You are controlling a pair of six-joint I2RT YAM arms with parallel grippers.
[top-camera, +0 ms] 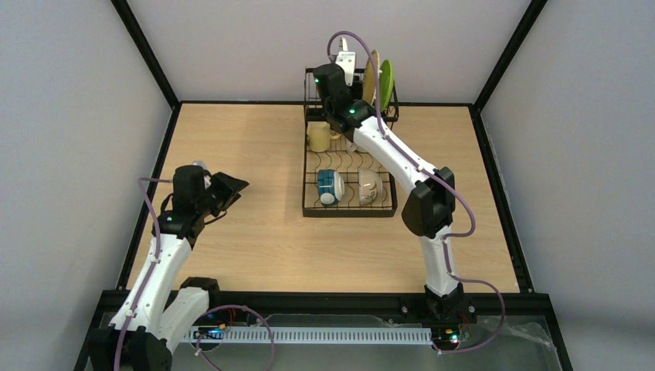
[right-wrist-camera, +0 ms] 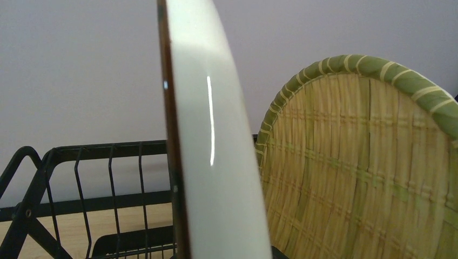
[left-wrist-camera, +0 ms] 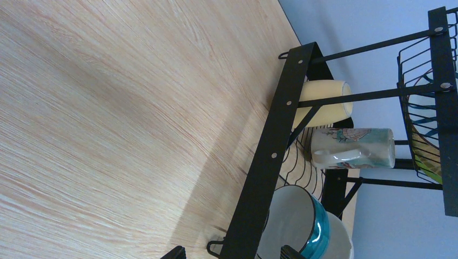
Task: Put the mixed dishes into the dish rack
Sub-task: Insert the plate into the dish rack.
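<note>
The black wire dish rack (top-camera: 310, 202) stands mid-table. Its tall basket end holds a tan woven-look plate (top-camera: 371, 77) (right-wrist-camera: 367, 172) and a lime green plate (top-camera: 387, 77), both on edge. My right gripper (top-camera: 344, 77) (right-wrist-camera: 222, 253) reaches into that basket. It is open, with a white dark-rimmed plate (right-wrist-camera: 216, 162) standing edge-on between its fingers. On the rack's base lie a pale yellow mug (top-camera: 319, 137) (left-wrist-camera: 324, 102), a blue-outside bowl (top-camera: 330, 187) (left-wrist-camera: 302, 221) and a patterned mug (left-wrist-camera: 351, 148). My left gripper (top-camera: 228, 188) (left-wrist-camera: 231, 253) hangs open and empty left of the rack.
A black frame rims the wooden table (top-camera: 247, 232). In the left wrist view the rack's side rail (left-wrist-camera: 275, 151) runs close to my fingertips (left-wrist-camera: 173, 252), and the blue bowl shows white past its blue band. The right arm's elbow (top-camera: 426, 205) hangs beside the rack.
</note>
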